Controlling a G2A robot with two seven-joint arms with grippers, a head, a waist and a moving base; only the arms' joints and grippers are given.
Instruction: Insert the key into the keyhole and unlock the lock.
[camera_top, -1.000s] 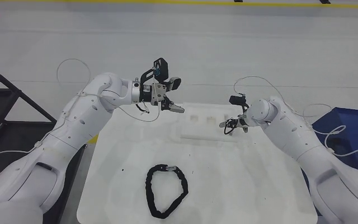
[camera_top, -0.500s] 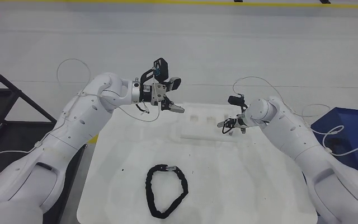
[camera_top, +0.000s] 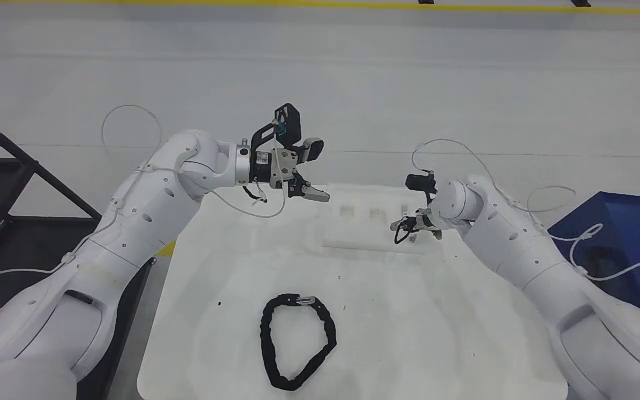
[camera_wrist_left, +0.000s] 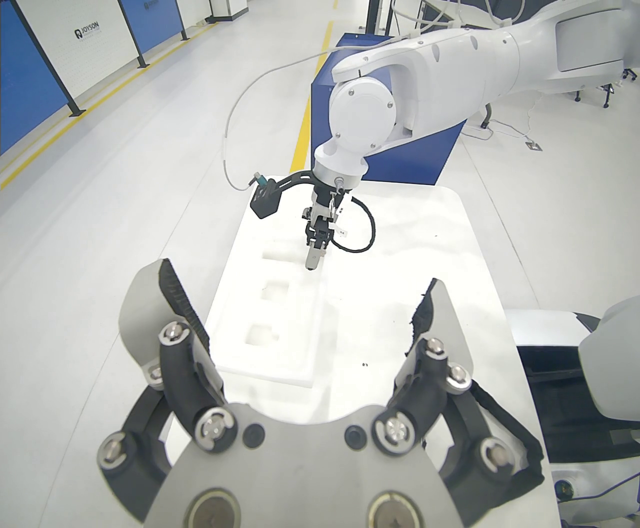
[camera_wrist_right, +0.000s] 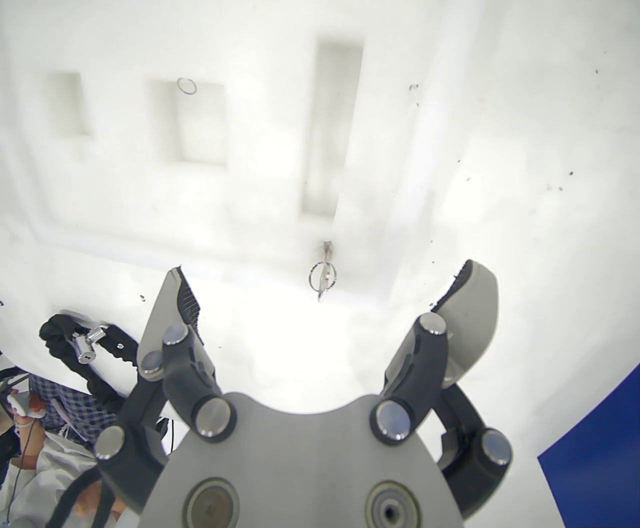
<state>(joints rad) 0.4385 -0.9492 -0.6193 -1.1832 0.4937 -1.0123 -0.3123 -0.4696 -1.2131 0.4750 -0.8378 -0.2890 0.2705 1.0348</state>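
A small silver key on a wire ring sits just inside the edge of a white foam tray, below its long slot. My right gripper hangs open directly over the key, one finger on each side. The black chain lock lies coiled near the table's front; its silver cylinder with the keyhole faces upward. My left gripper is held open in the air over the table's far left corner, holding nothing. In the left wrist view the right gripper points down at the tray.
A loose wire ring rests at the rim of a square recess in the tray. A blue cabinet stands off the table's right side. A black frame stands to the left.
The right gripper has come down slightly over the tray's near edge. The left arm has kept still.
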